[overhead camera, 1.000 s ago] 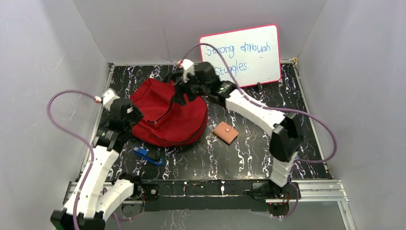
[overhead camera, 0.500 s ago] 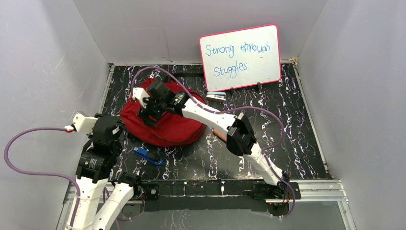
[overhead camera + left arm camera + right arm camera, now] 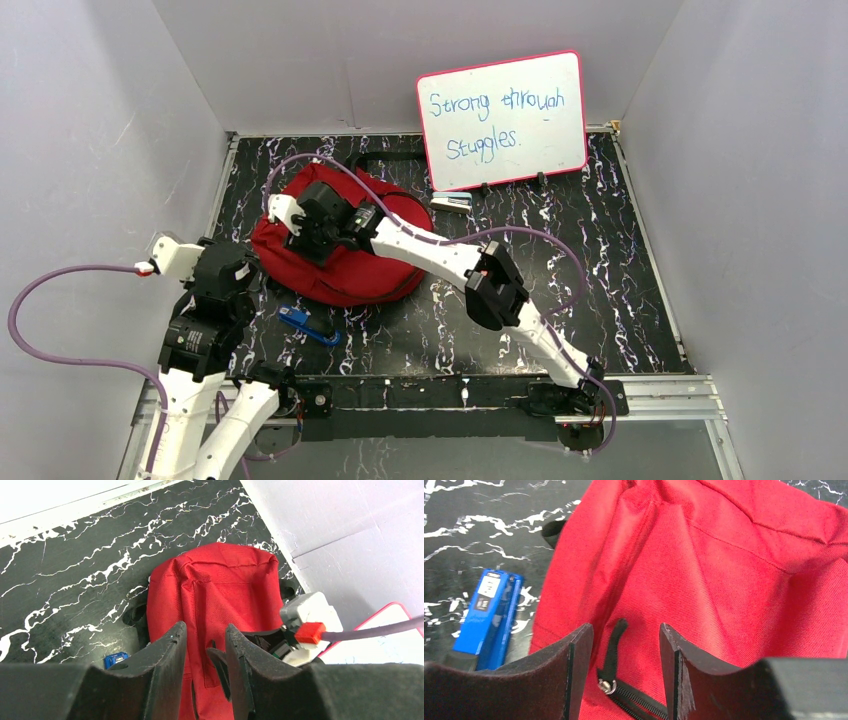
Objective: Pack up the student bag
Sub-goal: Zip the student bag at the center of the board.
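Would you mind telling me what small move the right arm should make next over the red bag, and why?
Probably lower the right tool a little and close it on the black zipper pull. Its jaws stand open either side of that pull on the student bag, not touching it, and the zipper there looks closed.

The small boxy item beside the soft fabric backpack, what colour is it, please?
The boxy item is bright blue, seen best from the right wrist.
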`<action>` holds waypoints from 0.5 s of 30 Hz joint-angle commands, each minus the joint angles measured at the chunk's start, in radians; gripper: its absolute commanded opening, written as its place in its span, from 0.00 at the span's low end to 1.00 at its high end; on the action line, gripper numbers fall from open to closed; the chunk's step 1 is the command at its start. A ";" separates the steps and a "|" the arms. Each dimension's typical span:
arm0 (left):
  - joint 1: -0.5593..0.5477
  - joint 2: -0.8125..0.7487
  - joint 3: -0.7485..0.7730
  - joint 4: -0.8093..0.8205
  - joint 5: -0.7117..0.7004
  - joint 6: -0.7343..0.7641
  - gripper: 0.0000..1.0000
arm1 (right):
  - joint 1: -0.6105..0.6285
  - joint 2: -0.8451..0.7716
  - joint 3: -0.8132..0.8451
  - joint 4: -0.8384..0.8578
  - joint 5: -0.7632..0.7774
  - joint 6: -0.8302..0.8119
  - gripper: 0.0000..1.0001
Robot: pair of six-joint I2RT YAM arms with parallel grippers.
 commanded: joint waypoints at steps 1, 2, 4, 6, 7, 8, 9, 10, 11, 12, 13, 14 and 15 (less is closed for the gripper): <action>0.004 0.010 0.033 0.023 -0.029 0.017 0.32 | -0.006 0.043 0.049 0.045 0.050 -0.019 0.59; 0.004 0.011 0.034 0.023 -0.030 0.020 0.32 | -0.006 0.046 0.050 0.041 0.049 -0.020 0.58; 0.004 0.011 0.037 0.023 -0.032 0.025 0.32 | -0.007 0.046 0.047 0.037 0.044 -0.021 0.58; 0.003 0.009 0.036 0.024 -0.033 0.027 0.32 | -0.006 0.046 0.042 0.035 0.038 -0.022 0.57; 0.004 0.008 0.035 0.025 -0.031 0.026 0.32 | -0.007 0.046 0.039 0.035 0.037 -0.021 0.56; 0.004 0.007 0.034 0.027 -0.027 0.026 0.32 | -0.007 0.048 0.038 0.035 0.037 -0.021 0.55; 0.004 0.007 0.033 0.029 -0.024 0.026 0.32 | -0.007 0.049 0.038 0.035 0.037 -0.021 0.53; 0.003 0.009 0.032 0.030 -0.021 0.026 0.32 | -0.006 0.051 0.038 0.036 0.037 -0.021 0.51; 0.004 0.009 0.032 0.032 -0.019 0.026 0.32 | -0.007 0.051 0.038 0.037 0.037 -0.021 0.50; 0.004 0.010 0.030 0.033 -0.018 0.026 0.32 | -0.006 0.050 0.037 0.038 0.037 -0.021 0.47; 0.004 0.012 0.030 0.034 -0.017 0.026 0.32 | -0.006 0.049 0.035 0.038 0.038 -0.022 0.44; 0.003 0.014 0.030 0.035 -0.018 0.026 0.32 | -0.006 0.046 0.033 0.041 0.039 -0.022 0.41; 0.004 0.015 0.030 0.036 -0.017 0.026 0.32 | -0.006 0.043 0.029 0.044 0.040 -0.021 0.38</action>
